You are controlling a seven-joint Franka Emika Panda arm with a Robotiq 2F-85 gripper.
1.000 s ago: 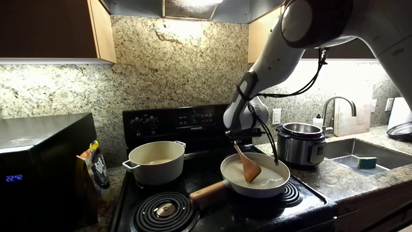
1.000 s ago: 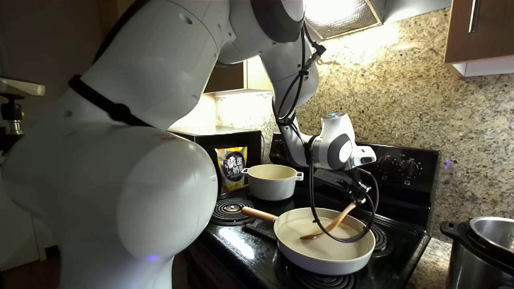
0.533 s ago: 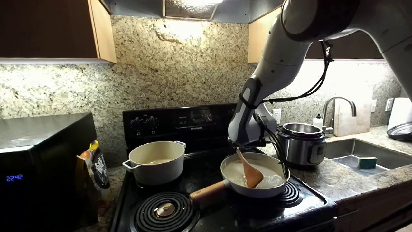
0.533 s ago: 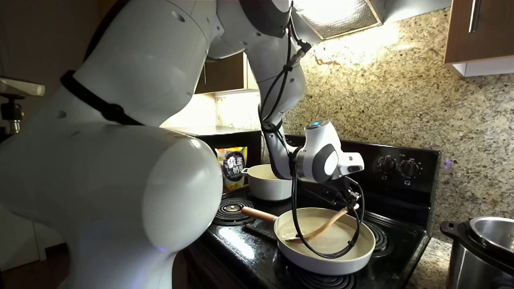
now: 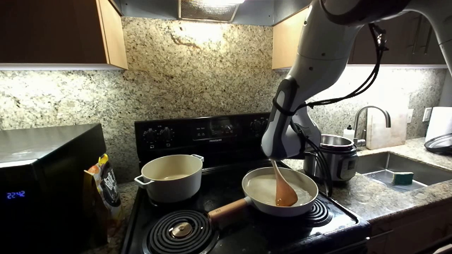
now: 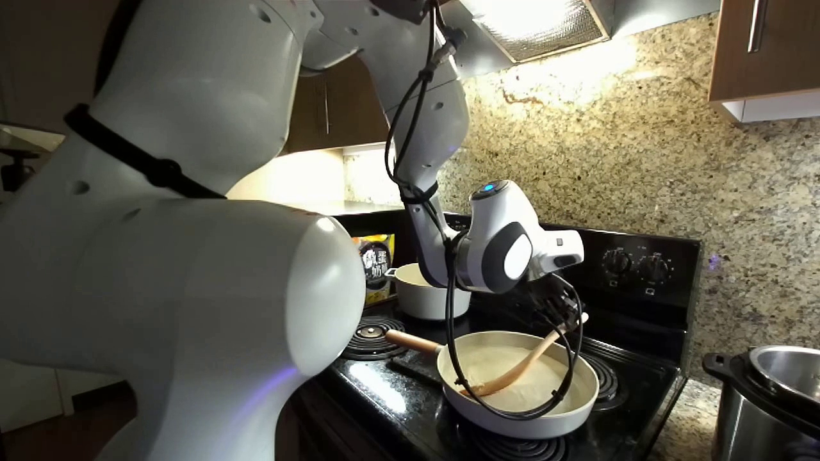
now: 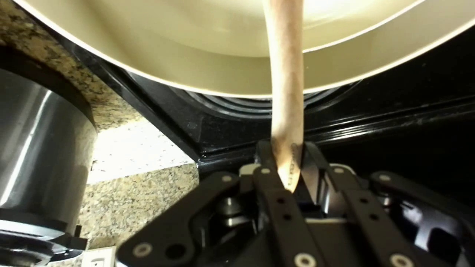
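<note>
While there's a pale pot (image 5: 173, 185) over at left in an exterior view, the pan (image 5: 272, 211) has liquid (image 5: 263, 187) and a tilted wooden spatula (image 5: 283, 188) in it, gripper (image 7: 288, 152) clamped snug on the spatula, steel cooker (image 5: 339, 165) at right.

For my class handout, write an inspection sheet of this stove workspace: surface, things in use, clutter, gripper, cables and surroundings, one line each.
Surface: glossy black stovetop with coil burners.
Things in use: wooden spatula, tilted, blade down in the pale pan, which holds what looks like light liquid.
Clutter: lidless pot; snack bag beside the microwave; multicooker on the counter.
Gripper: fingers shut on the wooden spatula's handle end.
Cables: black cables hang in a low loop by the pan; contact cannot be told.
Surroundings: granite backsplash, lit range hood, sink with a sponge.
</note>
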